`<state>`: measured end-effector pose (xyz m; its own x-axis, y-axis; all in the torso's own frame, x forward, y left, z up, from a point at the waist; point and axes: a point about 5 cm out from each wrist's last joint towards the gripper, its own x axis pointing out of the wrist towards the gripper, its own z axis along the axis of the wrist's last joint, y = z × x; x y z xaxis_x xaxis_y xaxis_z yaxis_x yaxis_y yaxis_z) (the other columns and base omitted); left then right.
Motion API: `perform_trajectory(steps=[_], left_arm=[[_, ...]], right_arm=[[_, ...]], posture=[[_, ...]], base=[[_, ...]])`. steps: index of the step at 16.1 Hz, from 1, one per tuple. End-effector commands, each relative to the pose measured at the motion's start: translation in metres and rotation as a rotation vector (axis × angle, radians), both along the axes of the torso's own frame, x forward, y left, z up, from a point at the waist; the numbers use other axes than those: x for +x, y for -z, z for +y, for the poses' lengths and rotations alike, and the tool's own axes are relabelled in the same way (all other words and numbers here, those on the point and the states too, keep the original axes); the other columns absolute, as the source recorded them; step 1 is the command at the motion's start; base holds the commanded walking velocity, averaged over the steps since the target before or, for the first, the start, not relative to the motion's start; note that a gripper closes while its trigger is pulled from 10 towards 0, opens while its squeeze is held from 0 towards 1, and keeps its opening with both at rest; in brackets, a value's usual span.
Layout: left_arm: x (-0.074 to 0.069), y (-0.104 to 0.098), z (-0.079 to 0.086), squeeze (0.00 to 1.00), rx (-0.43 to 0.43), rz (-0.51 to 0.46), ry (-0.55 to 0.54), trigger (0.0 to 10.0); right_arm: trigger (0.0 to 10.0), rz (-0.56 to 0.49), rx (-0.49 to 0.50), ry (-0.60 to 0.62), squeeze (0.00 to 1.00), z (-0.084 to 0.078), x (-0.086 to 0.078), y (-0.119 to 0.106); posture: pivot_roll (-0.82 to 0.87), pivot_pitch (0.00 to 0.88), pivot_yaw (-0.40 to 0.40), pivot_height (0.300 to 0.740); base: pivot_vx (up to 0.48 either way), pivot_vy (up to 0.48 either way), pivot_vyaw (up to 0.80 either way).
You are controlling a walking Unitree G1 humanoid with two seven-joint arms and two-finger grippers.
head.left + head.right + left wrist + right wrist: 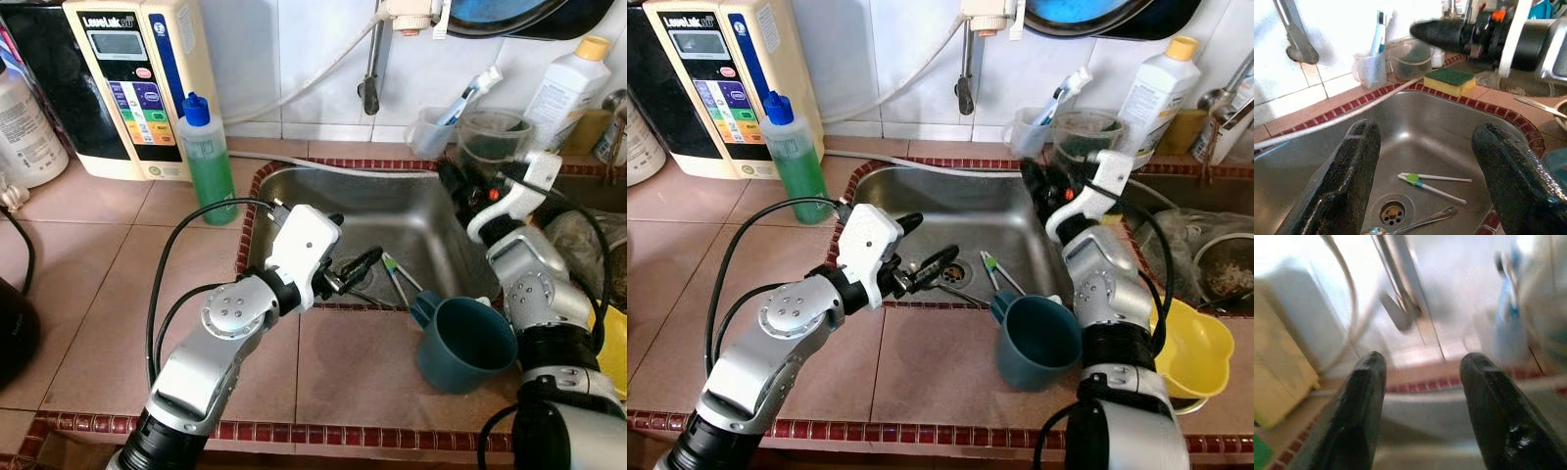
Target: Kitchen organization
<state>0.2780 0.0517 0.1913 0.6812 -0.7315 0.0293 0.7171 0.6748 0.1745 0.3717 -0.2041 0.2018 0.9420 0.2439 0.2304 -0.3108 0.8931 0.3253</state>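
A steel sink [392, 211] is set into the tiled counter. Two thin white sticks with green marks [1432, 183] lie on its floor beside a spoon [1415, 223] and the drain [1392, 213]. My left gripper [367, 262] hovers open over the sink's front edge, holding nothing. Over the sink's back right corner my right gripper [1043, 186] is open and points toward the faucet [1400, 298]. A teal cup [465, 343] stands upright on the counter at the sink's front right corner. A yellow-green sponge [1449, 81] rests on the far rim.
A green soap bottle [209, 157] and a water machine [137, 83] stand left of the sink. Behind it are a clear tub [490, 137], a toothbrush cup [436, 127] and a white bottle [568, 88]. A yellow bowl [1190, 352] sits far right.
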Motion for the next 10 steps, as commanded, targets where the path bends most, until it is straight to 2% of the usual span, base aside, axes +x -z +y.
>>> perform_trajectory(steps=[1, 3, 5, 7, 9, 10], left_arm=[[0.004, -0.004, 0.004, 0.00, 0.003, -0.034, -0.028, 10.0], [0.008, -0.007, 0.009, 0.00, 0.003, -0.068, -0.057, 10.0], [0.021, -0.014, 0.023, 0.00, -0.022, -0.084, -0.127, 10.0], [0.031, -0.024, 0.038, 0.00, -0.025, -0.170, -0.201, 10.0], [0.042, -0.028, 0.054, 0.00, -0.039, -0.161, -0.285, 10.0], [0.046, -0.031, 0.062, 0.00, -0.080, -0.154, -0.320, 10.0]], right_arm=[[10.0, -0.049, -0.042, 0.004, 1.00, 0.003, -0.004, -0.007], [10.0, -0.087, -0.076, 0.042, 1.00, 0.003, -0.007, -0.011], [10.0, -0.144, -0.055, 0.058, 0.98, 0.005, -0.013, -0.022], [10.0, -0.198, -0.053, 0.069, 1.00, 0.008, -0.019, -0.034], [10.0, -0.237, -0.034, 0.087, 1.00, 0.009, -0.021, -0.044], [10.0, -0.262, -0.036, 0.102, 1.00, 0.009, -0.023, -0.050]], posture=[[-0.01, 0.063, 0.005, 0.740], [0.00, 0.053, -0.004, 0.740], [0.00, 0.045, -0.012, 0.740], [0.00, 0.033, -0.022, 0.740], [0.00, 0.023, -0.026, 0.740], [0.01, 0.020, -0.029, 0.740]], base=[[0.000, 0.000, 0.00], [0.000, 0.000, 0.00], [0.000, 0.000, 0.00], [0.000, 0.000, 0.00], [0.000, 0.000, 0.00], [0.000, 0.000, 0.00]])
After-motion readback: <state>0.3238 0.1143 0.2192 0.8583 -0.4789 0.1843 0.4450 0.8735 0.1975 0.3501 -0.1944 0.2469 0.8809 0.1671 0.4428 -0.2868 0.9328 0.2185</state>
